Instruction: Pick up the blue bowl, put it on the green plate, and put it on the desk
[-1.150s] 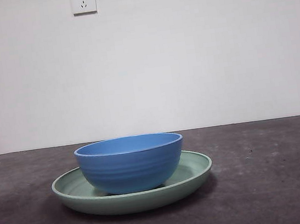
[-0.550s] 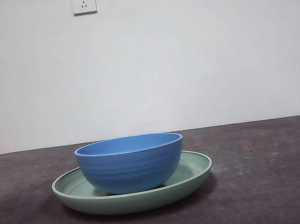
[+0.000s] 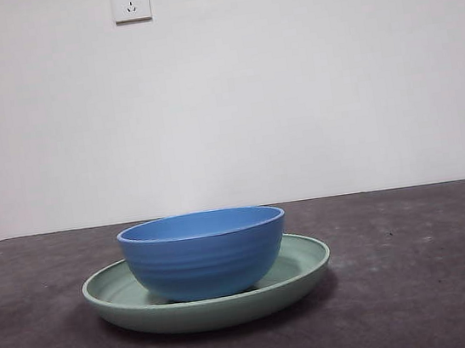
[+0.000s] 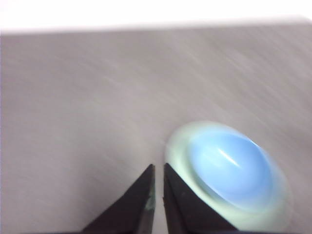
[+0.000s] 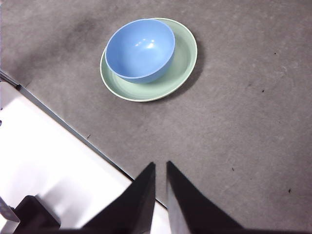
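The glossy round blue bowl (image 3: 204,254) sits upright inside the wide pale-green plate (image 3: 304,261) on the dark grey counter (image 3: 419,287) — both grippers' jaws clenched on nothing, well apart from it.

Bowl (image 3: 204,253) on plate (image 3: 304,261) (plate on desk (image 3: 427,286))

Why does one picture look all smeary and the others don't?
The left wrist view is smeared: the blue bowl and green plate look streaky and pale. The front view is sharp, with a soft shadow on the desk. The right wrist view is sharp too, with small glints inside the bowl.
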Controlling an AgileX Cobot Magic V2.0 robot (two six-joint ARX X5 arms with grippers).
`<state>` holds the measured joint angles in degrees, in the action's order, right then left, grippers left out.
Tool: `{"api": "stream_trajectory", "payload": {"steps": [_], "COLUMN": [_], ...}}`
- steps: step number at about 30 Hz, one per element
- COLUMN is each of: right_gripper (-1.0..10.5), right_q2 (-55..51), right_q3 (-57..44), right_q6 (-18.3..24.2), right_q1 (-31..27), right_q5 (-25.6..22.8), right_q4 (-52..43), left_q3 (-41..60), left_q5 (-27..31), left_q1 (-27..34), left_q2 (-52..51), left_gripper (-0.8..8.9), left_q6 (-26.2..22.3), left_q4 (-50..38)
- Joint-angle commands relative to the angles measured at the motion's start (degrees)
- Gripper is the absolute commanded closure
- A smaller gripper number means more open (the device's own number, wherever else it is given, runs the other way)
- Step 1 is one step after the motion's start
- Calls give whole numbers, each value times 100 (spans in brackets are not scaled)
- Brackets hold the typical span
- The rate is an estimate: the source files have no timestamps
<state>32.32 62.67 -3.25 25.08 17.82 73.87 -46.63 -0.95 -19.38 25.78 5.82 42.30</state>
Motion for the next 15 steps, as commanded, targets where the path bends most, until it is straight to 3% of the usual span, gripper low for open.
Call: {"api": "stream_trajectory", "payload": {"steps": [1, 4, 7, 15], "right_gripper": [914, 914, 915, 914], "right_q2": [13, 13, 13, 13], "right_q3": [116, 116, 116, 116], "right_q6": [28, 31, 28, 28], "right_q1": [33, 33, 33, 33], "right_q5": [15, 15, 15, 15], "right_q4": [-77, -79, -77, -79], "left_q3": [931, 2275, 3165, 4172], "left_q5": [-13, -11, -11, -11], "left_q1": [719, 1388, 1665, 1917], "left_q2": [-417, -1102, -1563, -2050], "left_gripper": [786, 786, 786, 786], "left_q6": [-190, -197, -197, -195], "left_q4": [-1342, -2647, -3311, -3593]}}
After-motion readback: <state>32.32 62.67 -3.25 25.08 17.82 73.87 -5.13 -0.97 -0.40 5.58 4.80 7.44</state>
